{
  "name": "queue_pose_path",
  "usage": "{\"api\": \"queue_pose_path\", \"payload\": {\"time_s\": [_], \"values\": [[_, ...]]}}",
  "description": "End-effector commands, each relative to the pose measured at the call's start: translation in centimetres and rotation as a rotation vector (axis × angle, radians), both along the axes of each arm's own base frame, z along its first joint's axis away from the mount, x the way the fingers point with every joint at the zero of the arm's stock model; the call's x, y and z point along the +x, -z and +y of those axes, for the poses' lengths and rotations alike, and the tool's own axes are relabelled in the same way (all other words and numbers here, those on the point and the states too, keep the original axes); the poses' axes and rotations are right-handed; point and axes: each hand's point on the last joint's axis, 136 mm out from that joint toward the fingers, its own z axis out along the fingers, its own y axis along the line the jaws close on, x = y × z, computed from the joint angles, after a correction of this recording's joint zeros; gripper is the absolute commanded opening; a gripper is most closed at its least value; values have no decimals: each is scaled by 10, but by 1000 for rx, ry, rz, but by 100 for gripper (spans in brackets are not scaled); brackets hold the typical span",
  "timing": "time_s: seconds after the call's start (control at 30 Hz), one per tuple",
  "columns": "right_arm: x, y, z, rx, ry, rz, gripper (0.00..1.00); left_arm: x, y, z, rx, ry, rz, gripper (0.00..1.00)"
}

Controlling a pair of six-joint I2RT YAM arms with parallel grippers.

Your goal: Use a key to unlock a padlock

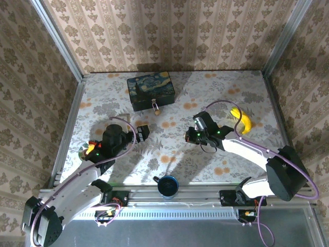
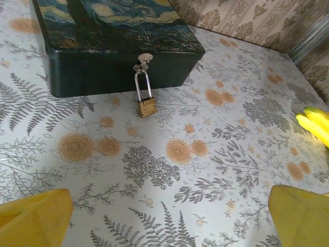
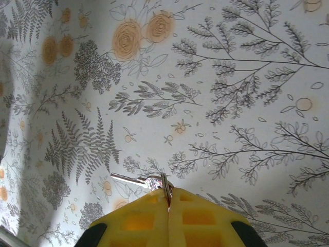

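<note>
1. Your left hand (image 2: pixel 164 221) stands wide open and holds nothing.
2. The padlock (image 2: pixel 146 107) hangs ahead of it, slightly left, from the clasp of the dark blue box (image 2: pixel 103 67). Its brass body rests on the bench (image 2: pixel 205 170).
3. Your right hand (image 3: pixel 168 198) is closed, pinching the key (image 3: pixel 134 179) by its ring, blade pointing left.

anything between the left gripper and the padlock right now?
Nothing. In the left wrist view, the stretch from the open left gripper to the padlock, which hangs from the clasp of the box, is bare flowered table.
</note>
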Motion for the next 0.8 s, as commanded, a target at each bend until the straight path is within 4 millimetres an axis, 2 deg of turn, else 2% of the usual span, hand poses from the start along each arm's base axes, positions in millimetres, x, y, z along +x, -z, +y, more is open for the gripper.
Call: {"api": "queue_pose_path", "payload": {"time_s": [0.0, 0.13, 0.37, 0.77], "values": [[7, -12, 14, 46, -10, -22, 0, -4, -3, -8, -56, 21, 26, 97], [7, -15, 17, 56, -14, -34, 0, -7, -8, -17, -79, 70, 34, 94], [9, -20, 22, 69, -20, -52, 0, -15, -31, -45, -128, 214, 42, 88], [9, -23, 26, 77, -30, -58, 0, -15, -33, -64, -142, 278, 55, 81]]}}
